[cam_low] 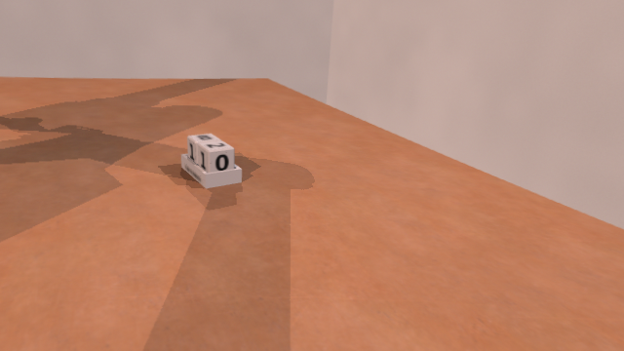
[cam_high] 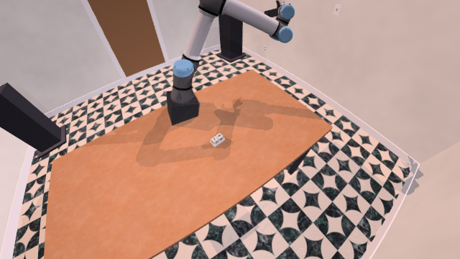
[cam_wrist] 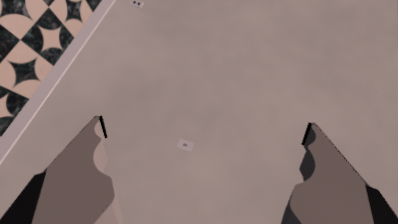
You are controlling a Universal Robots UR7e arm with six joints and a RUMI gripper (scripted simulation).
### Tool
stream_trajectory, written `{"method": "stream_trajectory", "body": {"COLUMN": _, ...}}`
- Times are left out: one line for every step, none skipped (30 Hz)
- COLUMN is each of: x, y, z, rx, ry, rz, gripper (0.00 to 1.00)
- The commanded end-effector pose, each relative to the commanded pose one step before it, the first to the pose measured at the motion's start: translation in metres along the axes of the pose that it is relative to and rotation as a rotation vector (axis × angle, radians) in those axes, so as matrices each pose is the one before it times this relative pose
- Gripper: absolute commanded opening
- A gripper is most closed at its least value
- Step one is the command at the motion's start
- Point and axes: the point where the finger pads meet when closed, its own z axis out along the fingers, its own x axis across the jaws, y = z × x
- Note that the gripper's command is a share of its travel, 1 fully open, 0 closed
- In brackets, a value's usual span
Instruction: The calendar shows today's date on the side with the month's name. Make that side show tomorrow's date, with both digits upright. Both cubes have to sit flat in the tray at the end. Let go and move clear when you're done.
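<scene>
While the claw (cam_high: 276, 11) (cam_wrist: 203, 120) hangs high and well apart from the calendar, its fingers spread wide with nothing between them, two white cubes (cam_high: 217, 137) (cam_low: 211, 152) sit side by side in the white tray (cam_high: 216, 144) (cam_low: 224, 178) on the tabletop (cam_high: 151, 201) (cam_low: 390, 244). The long side reads 1 and 1, and an end face shows 0.

Two white cubes with black digits, a far cube (cam_high: 219, 137) (cam_low: 196, 147) and a near cube (cam_low: 219, 157) (cam_high: 214, 140), sit side by side in a small white tray (cam_low: 223, 179) (cam_high: 218, 144) on the table. Each shows an upright 1 on the long left side, above dark lettering too blurred to read. The near cube has a 0 on its end and a sideways 2 on top; the far cube's top digit looks like an 8, perhaps.
</scene>
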Motion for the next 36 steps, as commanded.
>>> {"method": "stream_trajectory", "body": {"x": -0.00821, "y": 0.01009, "z": -0.01003, "rx": -0.02983, "ry": -0.02046, "rz": -0.00081, "gripper": 1.00}}
{"method": "stream_trajectory", "body": {"x": -0.00264, "y": 0.00301, "z": -0.00256, "rx": -0.00821, "ry": -0.00589, "rz": -0.00036, "gripper": 1.00}}
{"method": "stream_trajectory", "body": {"x": -0.00308, "y": 0.00346, "z": -0.00295, "rx": -0.00942, "ry": -0.00684, "rz": -0.00041, "gripper": 1.00}}
{"method": "stream_trajectory", "body": {"x": -0.00354, "y": 0.00393, "z": -0.00335, "rx": -0.01065, "ry": -0.00785, "rz": -0.00046, "gripper": 1.00}}
{"method": "stream_trajectory", "body": {"x": -0.00404, "y": 0.00440, "z": -0.00376, "rx": -0.01190, "ry": -0.00892, "rz": -0.00050, "gripper": 1.00}}
{"method": "stream_trajectory", "body": {"x": 0.00000, "y": 0.00000, "z": 0.00000, "rx": 0.00000, "ry": 0.00000, "rz": 0.00000, "gripper": 1.00}}
{"method": "stream_trajectory", "body": {"x": 0.00000, "y": 0.00000, "z": 0.00000, "rx": 0.00000, "ry": 0.00000, "rz": 0.00000, "gripper": 1.00}}
{"method": "stream_trajectory", "body": {"x": -0.00456, "y": 0.00487, "z": -0.00418, "rx": -0.01315, "ry": -0.01005, "rz": -0.00055, "gripper": 1.00}}
{"method": "stream_trajectory", "body": {"x": -0.00511, "y": 0.00535, "z": -0.00460, "rx": -0.01439, "ry": -0.01123, "rz": -0.00059, "gripper": 1.00}}
{"method": "stream_trajectory", "body": {"x": -0.00569, "y": 0.00583, "z": -0.00503, "rx": -0.01561, "ry": -0.01247, "rz": -0.00062, "gripper": 1.00}}
{"method": "stream_trajectory", "body": {"x": -0.00631, "y": 0.00629, "z": -0.00545, "rx": -0.01679, "ry": -0.01375, "rz": -0.00065, "gripper": 1.00}}
{"method": "stream_trajectory", "body": {"x": -0.00695, "y": 0.00675, "z": -0.00587, "rx": -0.01793, "ry": -0.01509, "rz": -0.00067, "gripper": 1.00}}
{"method": "stream_trajectory", "body": {"x": -0.00763, "y": 0.00718, "z": -0.00628, "rx": -0.01901, "ry": -0.01647, "rz": -0.00068, "gripper": 1.00}}
{"method": "stream_trajectory", "body": {"x": -0.00833, "y": 0.00760, "z": -0.00669, "rx": -0.02002, "ry": -0.01790, "rz": -0.00067, "gripper": 1.00}}
{"method": "stream_trajectory", "body": {"x": 0.00000, "y": 0.00000, "z": 0.00000, "rx": 0.00000, "ry": 0.00000, "rz": 0.00000, "gripper": 1.00}}
{"method": "stream_trajectory", "body": {"x": -0.00907, "y": 0.00799, "z": -0.00708, "rx": -0.02095, "ry": -0.01936, "rz": -0.00066, "gripper": 1.00}}
{"method": "stream_trajectory", "body": {"x": -0.00983, "y": 0.00835, "z": -0.00745, "rx": -0.02179, "ry": -0.02086, "rz": -0.00063, "gripper": 1.00}}
{"method": "stream_trajectory", "body": {"x": 0.00000, "y": 0.00000, "z": 0.00000, "rx": 0.00000, "ry": 0.00000, "rz": 0.00000, "gripper": 1.00}}
{"method": "stream_trajectory", "body": {"x": -0.01062, "y": 0.00867, "z": -0.00781, "rx": -0.02251, "ry": -0.02239, "rz": -0.00058, "gripper": 1.00}}
{"method": "stream_trajectory", "body": {"x": 0.00000, "y": 0.00000, "z": 0.00000, "rx": 0.00000, "ry": 0.00000, "rz": 0.00000, "gripper": 1.00}}
{"method": "stream_trajectory", "body": {"x": -0.01144, "y": 0.00895, "z": -0.00815, "rx": -0.02313, "ry": -0.02394, "rz": -0.00051, "gripper": 1.00}}
{"method": "stream_trajectory", "body": {"x": 0.00000, "y": 0.00000, "z": 0.00000, "rx": 0.00000, "ry": 0.00000, "rz": 0.00000, "gripper": 1.00}}
{"method": "stream_trajectory", "body": {"x": 0.00000, "y": 0.00000, "z": 0.00000, "rx": 0.00000, "ry": 0.00000, "rz": 0.00000, "gripper": 1.00}}
{"method": "stream_trajectory", "body": {"x": 0.00000, "y": 0.00000, "z": 0.00000, "rx": 0.00000, "ry": 0.00000, "rz": 0.00000, "gripper": 1.00}}
{"method": "stream_trajectory", "body": {"x": -0.01228, "y": 0.00918, "z": -0.00846, "rx": -0.02362, "ry": -0.02551, "rz": -0.00042, "gripper": 1.00}}
{"method": "stream_trajectory", "body": {"x": -0.01314, "y": 0.00936, "z": -0.00875, "rx": -0.02397, "ry": -0.02708, "rz": -0.00031, "gripper": 1.00}}
{"method": "stream_trajectory", "body": {"x": -0.01401, "y": 0.00949, "z": -0.00900, "rx": -0.02418, "ry": -0.02865, "rz": -0.00018, "gripper": 1.00}}
{"method": "stream_trajectory", "body": {"x": 0.00000, "y": 0.00000, "z": 0.00000, "rx": 0.00000, "ry": 0.00000, "rz": 0.00000, "gripper": 1.00}}
{"method": "stream_trajectory", "body": {"x": 0.00000, "y": 0.00000, "z": 0.00000, "rx": 0.00000, "ry": 0.00000, "rz": 0.00000, "gripper": 1.00}}
{"method": "stream_trajectory", "body": {"x": -0.01490, "y": 0.00955, "z": -0.00923, "rx": -0.02424, "ry": -0.03021, "rz": -0.00002, "gripper": 1.00}}
{"method": "stream_trajectory", "body": {"x": 0.00000, "y": 0.00000, "z": 0.00000, "rx": 0.00000, "ry": 0.00000, "rz": 0.00000, "gripper": 1.00}}
{"method": "stream_trajectory", "body": {"x": -0.01579, "y": 0.00955, "z": -0.00943, "rx": -0.02415, "ry": -0.03174, "rz": 0.00016, "gripper": 1.00}}
{"method": "stream_trajectory", "body": {"x": 0.00000, "y": 0.00000, "z": 0.00000, "rx": 0.00000, "ry": 0.00000, "rz": 0.00000, "gripper": 1.00}}
{"method": "stream_trajectory", "body": {"x": -0.01669, "y": 0.00948, "z": -0.00959, "rx": -0.02389, "ry": -0.03324, "rz": 0.00037, "gripper": 1.00}}
{"method": "stream_trajectory", "body": {"x": 0.00000, "y": 0.00000, "z": 0.00000, "rx": 0.00000, "ry": 0.00000, "rz": 0.00000, "gripper": 1.00}}
{"method": "stream_trajectory", "body": {"x": 0.00000, "y": 0.00000, "z": 0.00000, "rx": 0.00000, "ry": 0.00000, "rz": 0.00000, "gripper": 1.00}}
